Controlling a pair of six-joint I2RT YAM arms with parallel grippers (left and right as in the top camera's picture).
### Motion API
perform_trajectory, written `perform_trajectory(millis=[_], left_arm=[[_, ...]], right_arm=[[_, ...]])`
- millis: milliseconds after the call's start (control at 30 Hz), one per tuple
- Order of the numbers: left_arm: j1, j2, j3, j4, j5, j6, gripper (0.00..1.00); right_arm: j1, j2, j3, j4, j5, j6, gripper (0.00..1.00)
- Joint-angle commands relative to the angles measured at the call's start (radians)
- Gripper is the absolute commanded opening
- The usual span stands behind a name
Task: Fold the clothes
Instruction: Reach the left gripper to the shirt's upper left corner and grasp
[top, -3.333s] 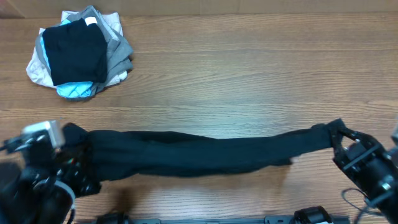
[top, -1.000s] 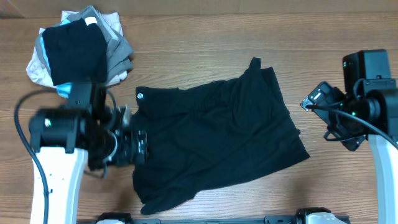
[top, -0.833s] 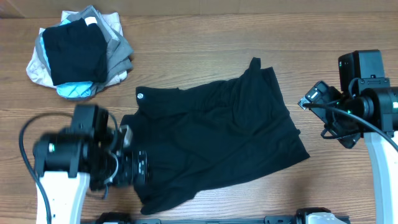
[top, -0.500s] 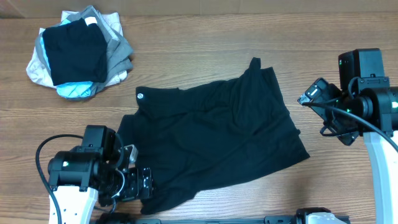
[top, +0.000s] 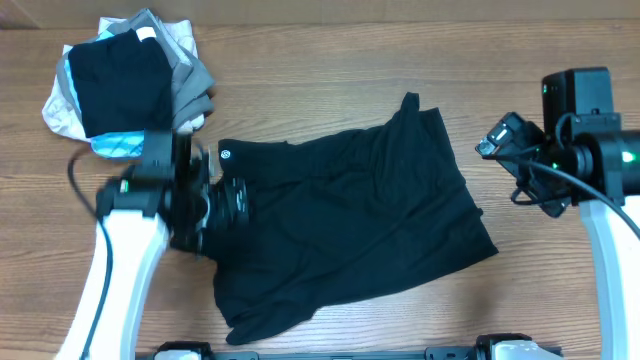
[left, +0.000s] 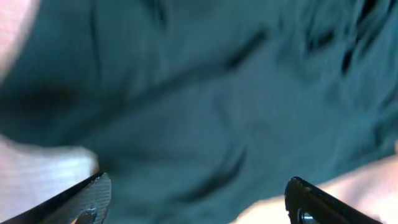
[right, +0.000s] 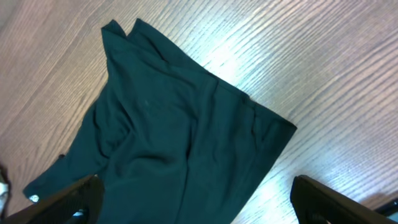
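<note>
The clothes (top: 350, 225), a black shirt with a small round white logo (top: 226, 154), lie crumpled and spread out in the middle of the table. My left gripper (top: 238, 205) hovers open over the shirt's left edge, just below the logo. In the left wrist view the dark fabric (left: 199, 93) fills the frame, and the gripper (left: 199, 205) has both fingertips (left: 93, 196) wide apart with nothing clamped. My right gripper (top: 492, 142) hangs open to the right of the shirt, clear of it. The right wrist view shows the clothes (right: 174, 137) below the open gripper (right: 199, 202).
A stacked pile of black, grey, beige and light-blue garments (top: 125, 85) sits at the back left corner. Bare wooden table (top: 400, 50) stretches behind and to the right of the shirt. The right arm's body (top: 590, 160) stands at the right edge.
The shirt, once stretched between both grippers, now lies released on the table. In the last second my left arm dipped to the shirt's front-left corner, then swung back near the logo.
</note>
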Motion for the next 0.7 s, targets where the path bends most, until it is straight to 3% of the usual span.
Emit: perform_trajectory(millis=[0, 333, 667], left_arm=[[-0.008, 0.161, 0.13, 0.028, -0.113, -0.032, 0.93], [0.012, 0.579, 0.456, 0.046, -0.222, 0.03, 0.9], [0.029, 0.747, 0.493, 0.093, -0.251, 0.075, 0.88]], right_arm=[[-0.001, 0.044, -0.001, 0.008, 0.009, -0.026, 1.0], [-0.001, 0.182, -0.001, 0.011, 0.009, -0.052, 1.0], [-0.001, 0.195, -0.007, 0.071, -0.006, -0.052, 1.0]])
